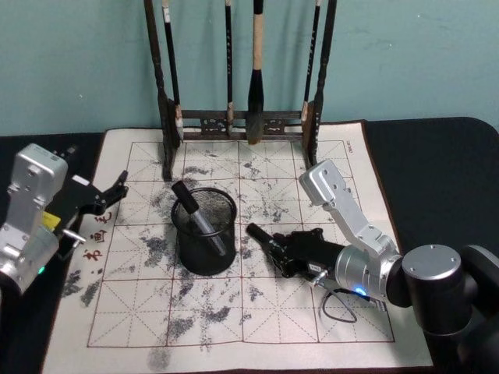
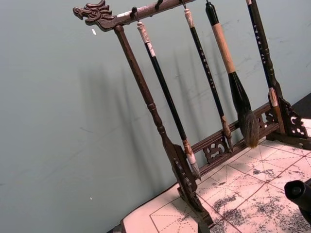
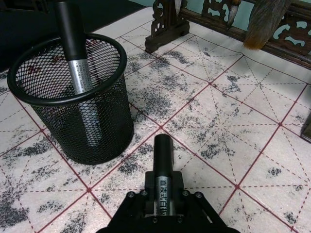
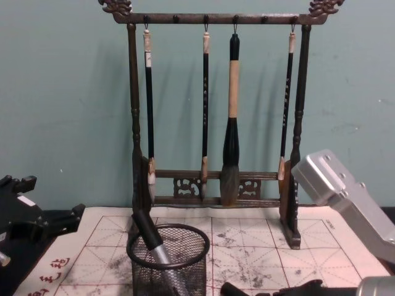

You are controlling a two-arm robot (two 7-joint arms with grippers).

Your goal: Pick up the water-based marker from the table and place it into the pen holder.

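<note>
Black cylindrical marker [image 3: 162, 160] with white print on its barrel is clamped in the right gripper [image 3: 164, 188], jaws closed on its back end and the front half poking out free. It sits low and almost flat over the white grid-lined practice mat [image 1: 281, 312] with the ink smudges. Can't tell if it's resting on the mat or just clear of it.

The bit that matters is that the black wire-mesh pen holder [image 1: 207, 253] is just beside the marker, off to the robot's left. The marker's long axis runs from the gripper leftward and a bit away from the robot, so the free end points past the holder's far side, low down and well under the rim. There's a small gap and no contact. The right arm is clearly the closer one. The left gripper [image 1: 109, 204] is parked by the mat's left edge, jaws apart, holding nothing.

My read is that the marker can't go in pointing like this. It needs lifting above the rim, tipping towards upright, then shifting left. A silver-barrelled marker [image 1: 199, 218] with a black cap leans inside the holder, top end at the far-left rim, so the near-right side looks like the free space.
</note>
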